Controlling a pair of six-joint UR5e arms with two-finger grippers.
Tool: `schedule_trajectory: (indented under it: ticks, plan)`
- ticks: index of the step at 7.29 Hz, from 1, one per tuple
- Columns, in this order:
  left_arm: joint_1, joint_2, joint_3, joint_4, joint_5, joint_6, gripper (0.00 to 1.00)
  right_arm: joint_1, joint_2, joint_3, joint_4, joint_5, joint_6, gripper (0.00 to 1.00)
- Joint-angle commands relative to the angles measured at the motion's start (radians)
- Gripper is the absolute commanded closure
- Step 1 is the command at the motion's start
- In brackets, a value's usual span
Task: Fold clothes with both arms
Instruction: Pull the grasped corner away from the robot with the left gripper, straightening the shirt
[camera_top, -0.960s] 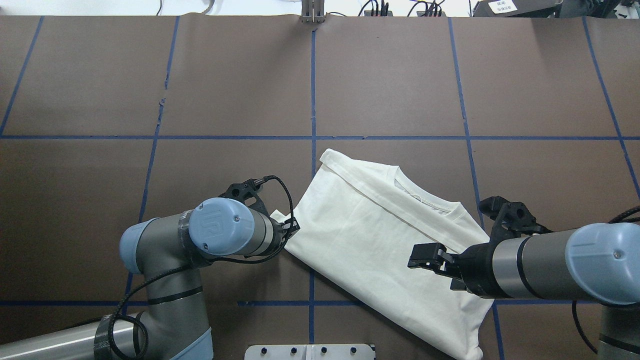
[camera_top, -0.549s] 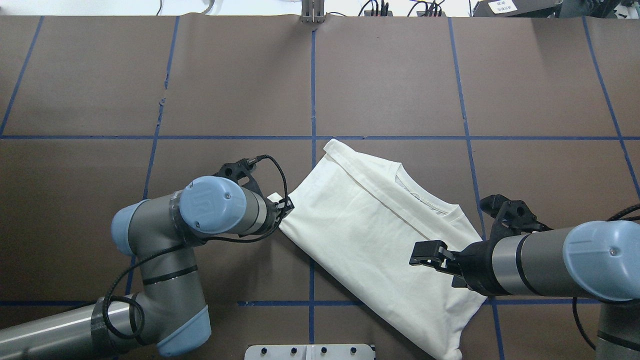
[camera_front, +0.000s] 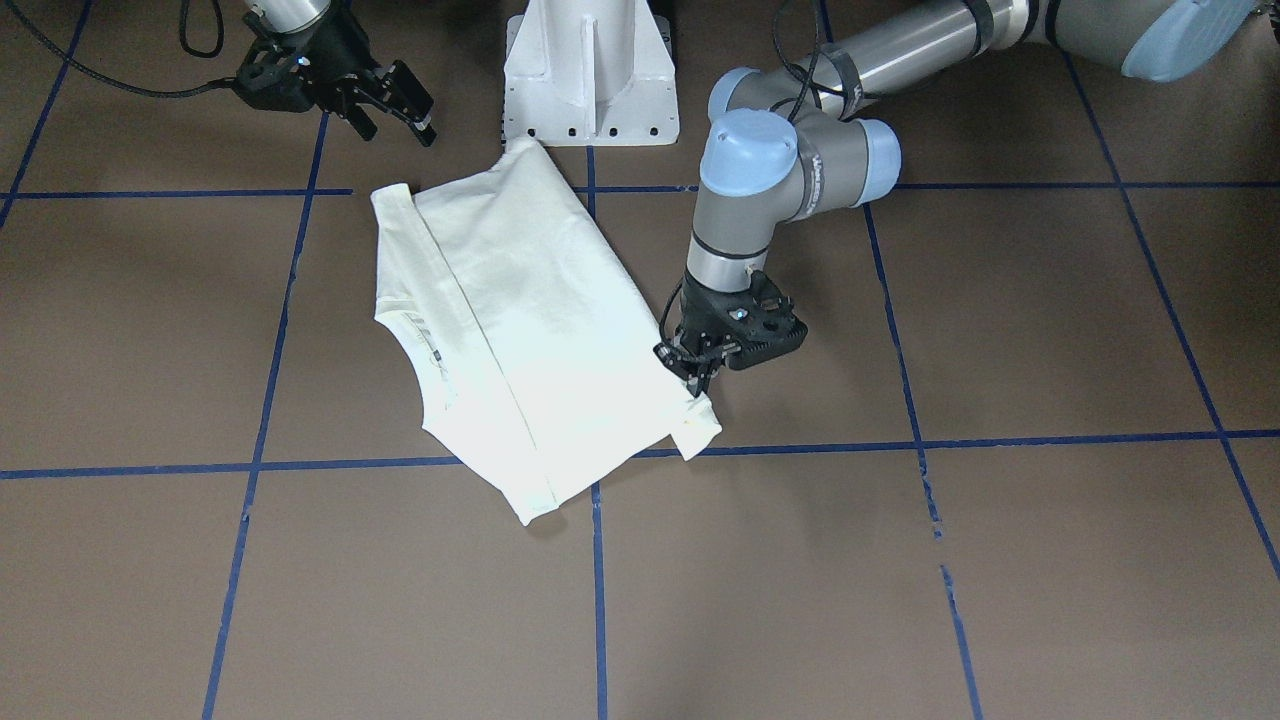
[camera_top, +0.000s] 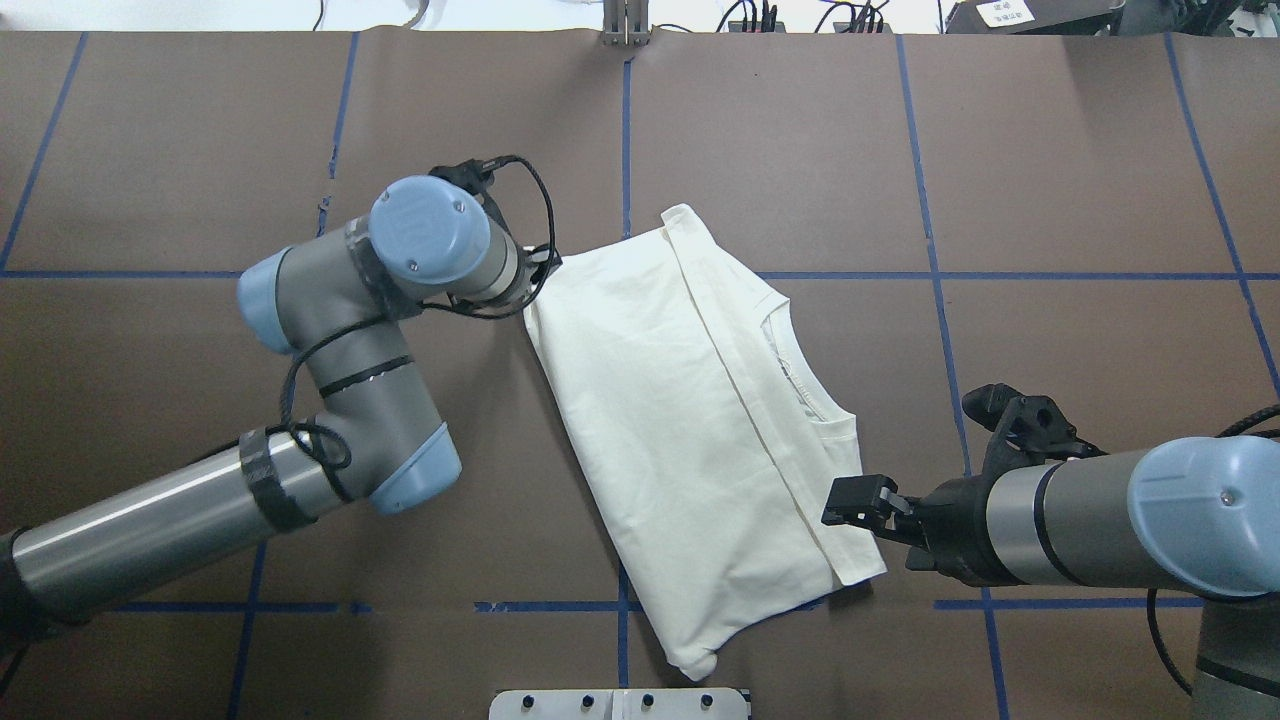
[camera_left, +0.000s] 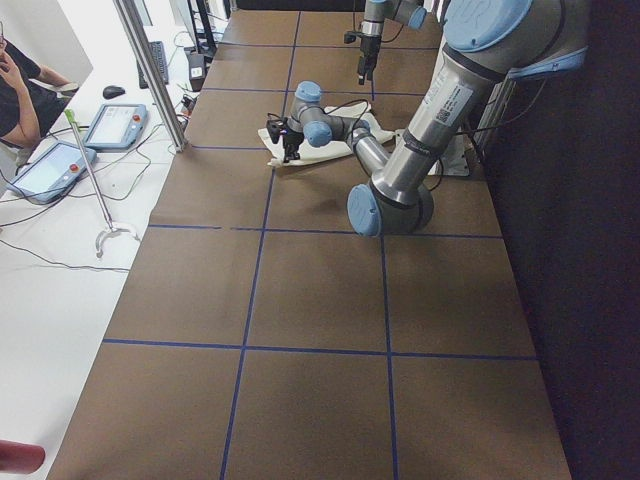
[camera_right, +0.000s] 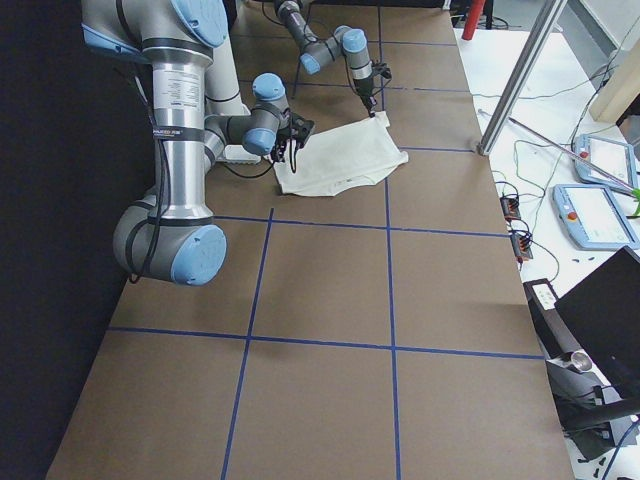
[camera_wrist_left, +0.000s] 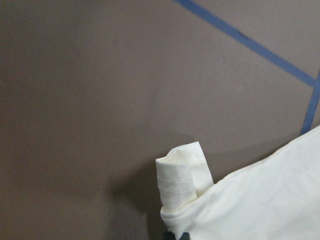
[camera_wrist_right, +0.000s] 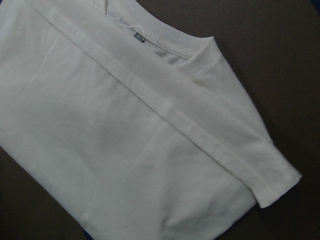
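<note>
Item: cream-white T-shirt (camera_top: 690, 430), folded, plain side up, ribbed collar (camera_wrist_right: 160, 37) facing the right arm's side. It lies flat on the brown table (camera_top: 180, 140) near the middle, slanted across the blue tape grid (camera_top: 1050, 275). Its far corner now lies over the cross line of tape, and its near end lies close to the white pedestal base (camera_front: 590, 70). Compared with half a second ago, the whole shirt has swung round and slid away from the robot. Left gripper (camera_top: 545, 265): jaws closed on the shirt's far left corner, low to the table. It has carried that corner outward from its earlier place. The wrist view shows a rolled hem (camera_wrist_left: 180, 177) just beyond the grip. Right gripper (camera_top: 850, 500): jaws spread, holding nothing, raised over the shirt's right edge and almost unmoved since the earlier pictures.
</note>
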Motion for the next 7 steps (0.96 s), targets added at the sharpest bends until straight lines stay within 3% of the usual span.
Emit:
schedule_trajectory:
  ticks: [1, 3, 7]
  plan:
    - [-0.1, -0.183, 0.318, -0.151, 0.0, 0.153, 1.0, 0.001, 0.003, -0.011, 0.0, -0.002, 0.002, 0.0]
    - [-0.1, -0.249, 0.515, -0.362, 0.002, 0.194, 1.0, 0.006, 0.005, -0.02, 0.0, -0.002, 0.002, 0.0]
    - [-0.106, -0.247, 0.528, -0.369, 0.037, 0.231, 1.0, 0.007, 0.03, -0.043, 0.0, -0.004, 0.001, 0.0]
